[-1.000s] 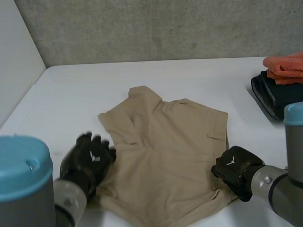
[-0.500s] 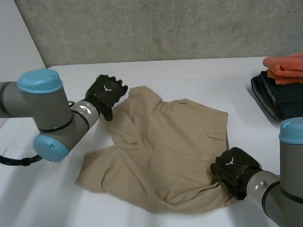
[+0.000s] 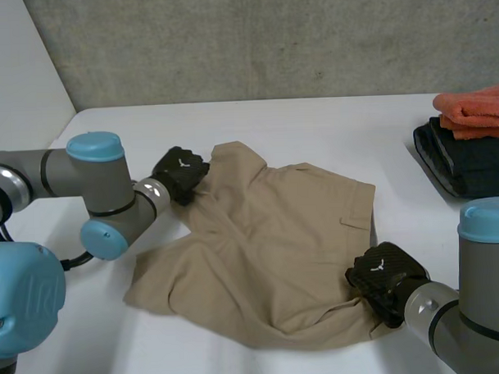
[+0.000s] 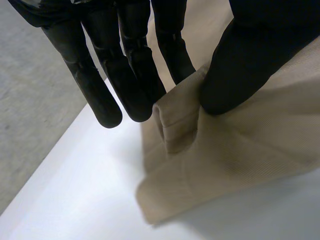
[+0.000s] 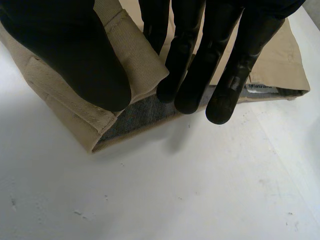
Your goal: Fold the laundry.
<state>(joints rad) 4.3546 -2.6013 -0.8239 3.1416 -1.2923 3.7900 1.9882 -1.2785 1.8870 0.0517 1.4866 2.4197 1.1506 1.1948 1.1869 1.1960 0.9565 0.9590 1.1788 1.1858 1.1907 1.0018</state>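
orange cloth (image 3: 479, 107) and dark cloth (image 3: 470, 164), partly beyond the head view's edge

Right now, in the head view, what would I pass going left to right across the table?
The left hand → the middle of the tan garment → the right hand → the pile of folded clothes, orange on black.

Head view looks down from behind and between the two arms, taking in the whole white desk (image 3: 329, 127) right back to the grey wall (image 3: 269, 38). The left wrist camera sits in very close, peering along the left hand (image 3: 180, 173) at a far corner of the tan garment (image 3: 268, 244). The right wrist camera, just as near, looks past the right hand (image 3: 385, 277) onto the near waistband edge. All three share that garment and the desk beneath.
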